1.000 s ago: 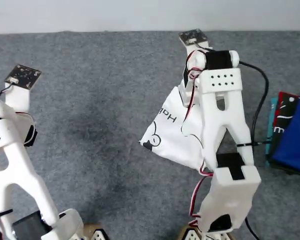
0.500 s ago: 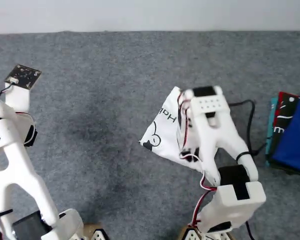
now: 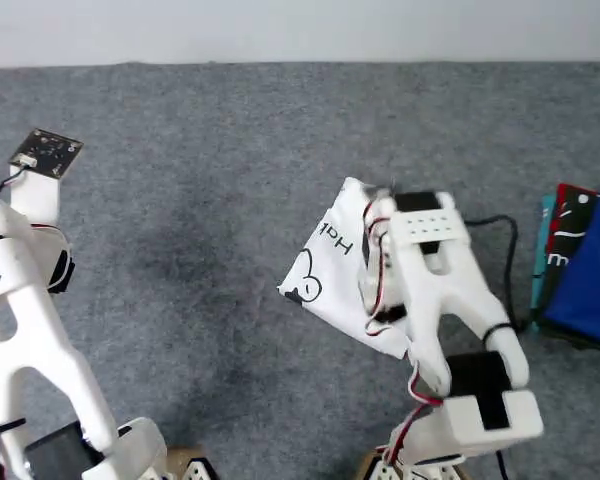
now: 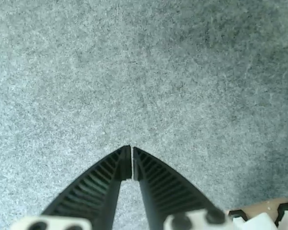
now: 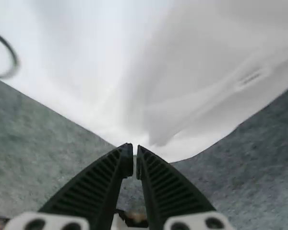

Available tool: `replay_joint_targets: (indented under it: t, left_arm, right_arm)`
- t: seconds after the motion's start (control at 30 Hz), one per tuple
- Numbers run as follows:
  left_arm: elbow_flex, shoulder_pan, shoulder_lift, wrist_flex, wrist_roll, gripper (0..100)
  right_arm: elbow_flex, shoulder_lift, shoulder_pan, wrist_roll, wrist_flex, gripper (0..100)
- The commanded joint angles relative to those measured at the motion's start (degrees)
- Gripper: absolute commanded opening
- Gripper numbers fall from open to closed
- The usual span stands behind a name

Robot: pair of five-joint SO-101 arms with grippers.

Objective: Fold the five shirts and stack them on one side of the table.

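Both grippers are pressed shut. The right gripper [image 5: 134, 149] has its jaws tip to tip at the near hem of the white shirt [image 3: 325, 262], and I cannot tell whether any cloth is caught between them. The left gripper [image 4: 132, 155] is closed on nothing, over bare grey table [image 3: 200, 170] well away from the white shirt. That shirt lies near the middle of the table as a rough, uneven wedge with black print showing. Part of it is hidden under the right arm [image 3: 440, 290], which is bent over it, while the left arm [image 3: 25, 300] is far off on the shirt's other side. Beyond the right arm from the white shirt, at the table's edge, is a pile [image 3: 560, 250] with a blue shirt [image 3: 592, 270] on top and red, black and teal layers at its side. How many garments it holds cannot be counted. By my reading the stacking is well under way, but the white shirt looks only partly folded. It needs squaring up and carrying across to that pile, and any shirts left after it are not to be seen.
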Motion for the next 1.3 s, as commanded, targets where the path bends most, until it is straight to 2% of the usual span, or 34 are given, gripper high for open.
replay_joint_targets:
  t: [0.0,0.13,0.3,0.4,0.47,0.7,0.83,1.0,1.13,1.27]
  left_arm:
    - [-0.6,-0.4,-2.3,1.1,-0.6,1]
    - [-0.6,-0.3,-2.3,1.1,-0.6,1]
    - [-0.6,-0.4,-2.3,1.1,-0.6,1]
    - [-0.6,-0.3,-2.3,1.1,-0.6,1]
    - [-0.6,-0.2,-2.3,1.1,-0.6,1]
    - [-0.6,-0.4,-2.3,1.1,-0.7,1]
    - [-0.6,-0.3,-2.3,1.1,-0.7,1]
    - [-0.6,-0.3,-2.3,1.1,-0.7,1]
    - [-0.6,-0.3,-2.3,1.1,-0.7,1]
    - [-0.7,-0.4,-2.3,1.1,-0.7,1]
  right_arm:
    - [-4.7,-4.3,0.6,0.9,-1.5,2.5]
    - [-2.8,-1.0,2.2,4.1,-9.5,2.2]
    - [-2.5,8.0,8.3,4.4,-20.3,2.2]
    - [-4.9,13.2,9.5,4.4,-24.0,2.2]
    - [-7.9,15.4,9.1,4.4,-23.2,2.2]
    - [-20.8,13.2,7.4,4.0,-10.2,2.2]
    - [-22.1,14.6,8.1,4.4,-15.6,2.4]
    - [-24.3,23.8,8.2,4.5,-25.1,2.2]
    - [-31.9,28.3,7.9,4.4,-24.3,2.3]
    - [-40.4,26.8,7.7,4.0,-16.2,2.2]
